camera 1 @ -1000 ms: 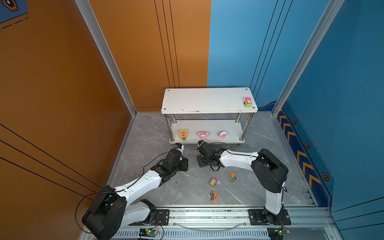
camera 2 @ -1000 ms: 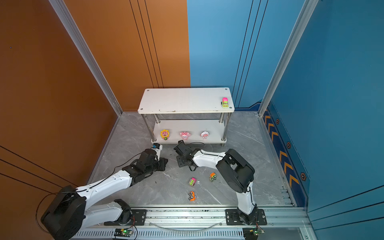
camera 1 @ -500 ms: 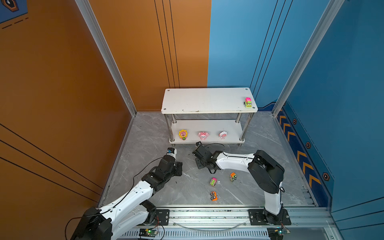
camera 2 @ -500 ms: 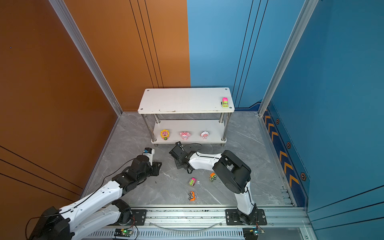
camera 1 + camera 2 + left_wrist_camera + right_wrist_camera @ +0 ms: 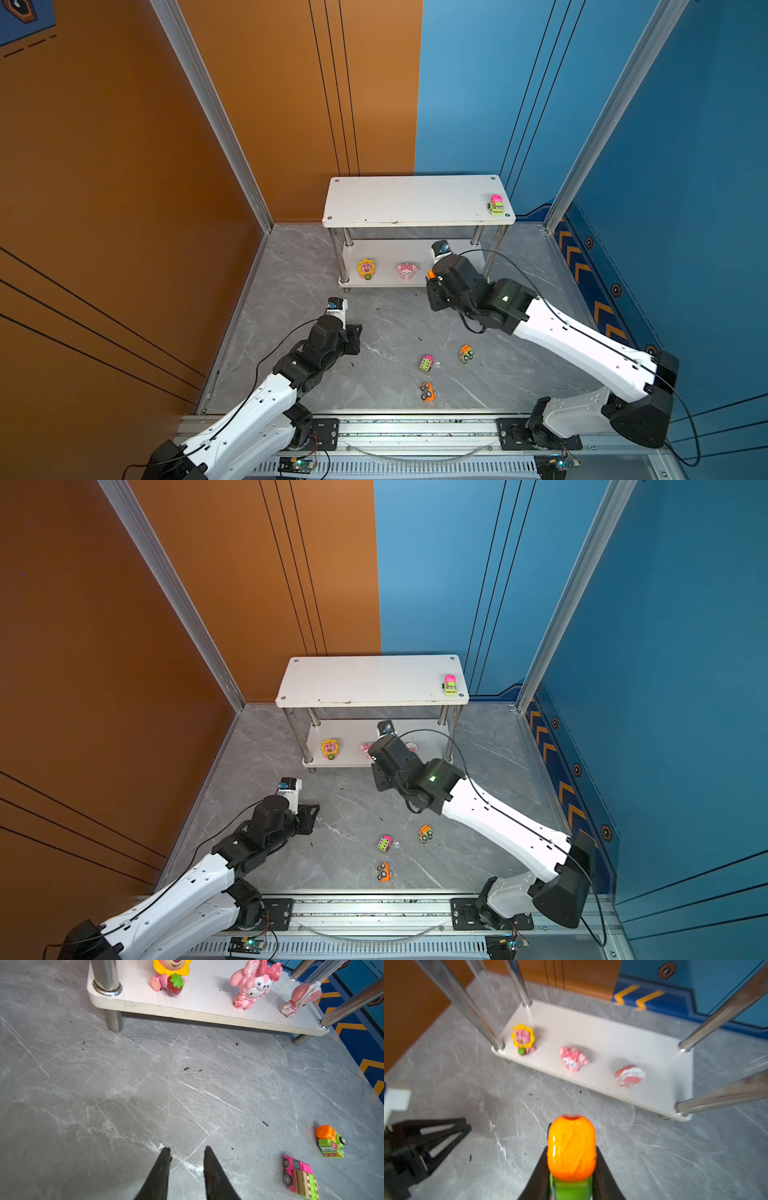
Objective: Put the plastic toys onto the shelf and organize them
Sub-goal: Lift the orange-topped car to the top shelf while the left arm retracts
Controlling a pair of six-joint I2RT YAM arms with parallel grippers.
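Raised my right gripper [image 5: 571,1159] off the floor [image 5: 395,332], now before the shelf [image 5: 415,199]; fingers clamped on the orange car [image 5: 571,1140], plain only in wrist view; my left gripper [image 5: 187,1149] drew back, fingers apart, empty

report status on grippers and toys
Right gripper shut on orange-green car, near shelf. Left gripper open, empty. Three cars on floor. Nothing blocking shelf.

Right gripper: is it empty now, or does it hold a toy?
It holds one. In the right wrist view, the right gripper is shut on an orange-and-green toy car, clamped between its jaws.
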